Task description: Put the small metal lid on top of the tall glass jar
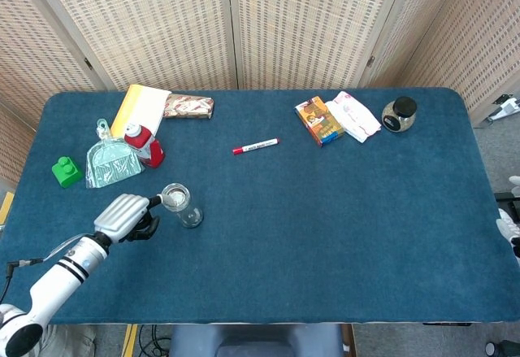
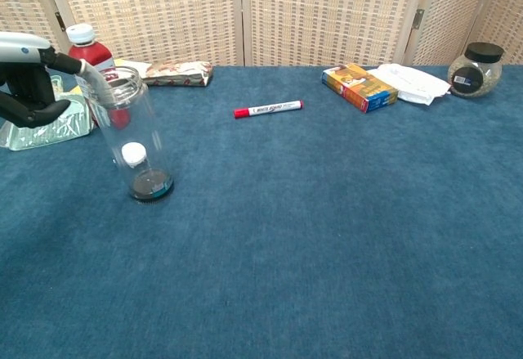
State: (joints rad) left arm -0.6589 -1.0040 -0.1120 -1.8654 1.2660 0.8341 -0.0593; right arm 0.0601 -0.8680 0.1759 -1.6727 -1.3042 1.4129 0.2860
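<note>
The tall glass jar [image 2: 137, 140] stands upright on the blue table [image 1: 341, 227], toward the left and nearer the front edge than the back, with a broad bare stretch of cloth running right of it to the far edge. The left hand [image 1: 126, 215] sits just left of the jar, one finger [image 2: 94, 83] stretched out to the rim; whether it touches the glass, or whether that hand pinches anything, I cannot tell. The small metal lid cannot be picked out for certain: a pale disc shows at the jar's mouth in the head view, and a small white cap [image 2: 133, 154] shows through the glass in the chest view. Behind the jar, close together, lie a red bottle [image 2: 90, 60], a clear dustpan [image 1: 111, 162], a green block [image 1: 66, 171] and a yellow pad [image 1: 140, 109]. Right of the jar and farther back lies a red marker [image 2: 268, 109] printed "WHITE BOARD". Only a white edge of the right hand [image 1: 509, 225] shows beyond the table's right edge, its fingers unreadable.
</note>
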